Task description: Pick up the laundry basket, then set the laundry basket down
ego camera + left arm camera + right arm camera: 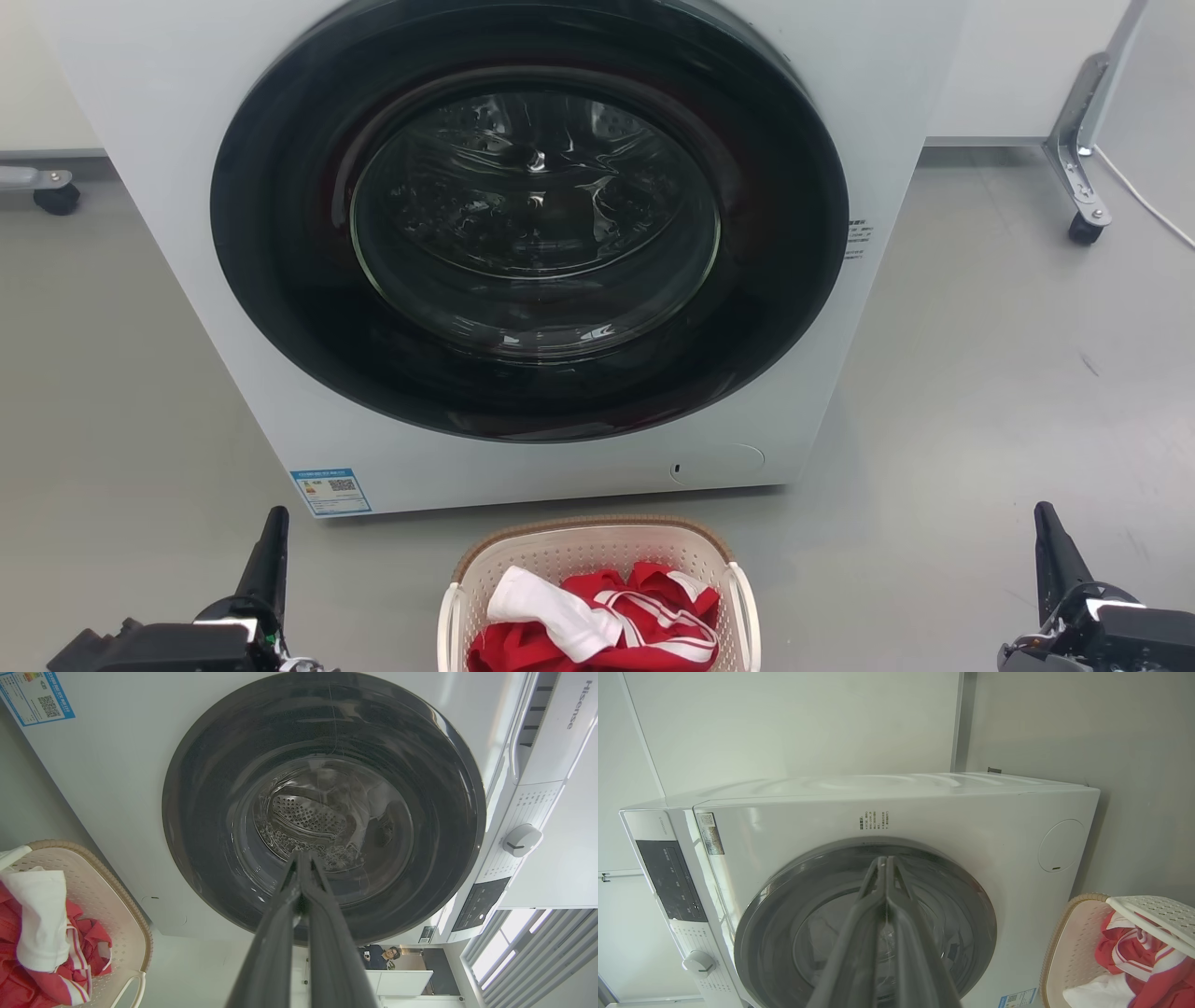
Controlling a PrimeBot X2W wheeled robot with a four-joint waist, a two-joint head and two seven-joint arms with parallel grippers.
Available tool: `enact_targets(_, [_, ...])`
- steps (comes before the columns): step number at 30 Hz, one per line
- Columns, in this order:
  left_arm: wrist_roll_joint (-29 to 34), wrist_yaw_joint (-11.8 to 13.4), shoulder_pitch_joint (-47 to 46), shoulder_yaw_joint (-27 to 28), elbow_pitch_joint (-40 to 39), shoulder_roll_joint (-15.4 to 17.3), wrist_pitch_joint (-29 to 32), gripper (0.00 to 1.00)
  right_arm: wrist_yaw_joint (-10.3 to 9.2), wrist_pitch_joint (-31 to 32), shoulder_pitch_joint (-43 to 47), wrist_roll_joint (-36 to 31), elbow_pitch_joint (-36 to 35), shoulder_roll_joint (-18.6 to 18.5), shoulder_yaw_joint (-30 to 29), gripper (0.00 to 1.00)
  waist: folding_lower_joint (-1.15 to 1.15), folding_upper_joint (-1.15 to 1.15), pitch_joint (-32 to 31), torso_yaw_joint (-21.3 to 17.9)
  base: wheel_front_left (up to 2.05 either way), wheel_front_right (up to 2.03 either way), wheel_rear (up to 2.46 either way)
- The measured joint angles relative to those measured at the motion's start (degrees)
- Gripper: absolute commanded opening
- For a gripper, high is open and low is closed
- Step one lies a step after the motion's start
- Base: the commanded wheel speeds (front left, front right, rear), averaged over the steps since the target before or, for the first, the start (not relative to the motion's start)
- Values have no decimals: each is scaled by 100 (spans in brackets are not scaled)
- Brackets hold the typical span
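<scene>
On the washer's (523, 467) top panel you can read "Hisense" (575, 704). Blue QR label (330, 491) is at its lower front corner, and the small-print sticker (856, 240) beside the door is too small to read. Laundry basket (597, 534) stands on the floor (980, 420) just in front of the washer, holding a red white-striped garment (644, 611) and a white cloth (551, 607). Left gripper (276, 523) and right gripper (1046, 523) flank the basket, both closed and empty, clear of it.
</scene>
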Motion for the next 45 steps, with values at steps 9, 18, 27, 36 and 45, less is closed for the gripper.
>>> enact_targets(9, [0,0,0,0,0,0,0,0,0,0,0,0,0,1,0,0,0,0,0,0,0,0,0])
enact_targets(18, [1,8,152,-16,176,-49,-1,0,-11,0,120,-1,185,42,24,0,0,0,0,0,0,0,0])
enact_targets(27, [14,10,372,-169,279,-80,-118,100,-35,-133,296,-1,333,107,203,100,0,0,-1,1,0,0,0])
enact_targets(36, [229,57,374,-253,101,-78,-315,100,-36,-312,296,-101,265,105,323,100,0,0,0,4,0,0,0])
enact_targets(45, [644,208,387,-375,-141,-74,-515,100,-193,-503,296,-624,124,104,452,100,0,0,4,5,0,0,0])
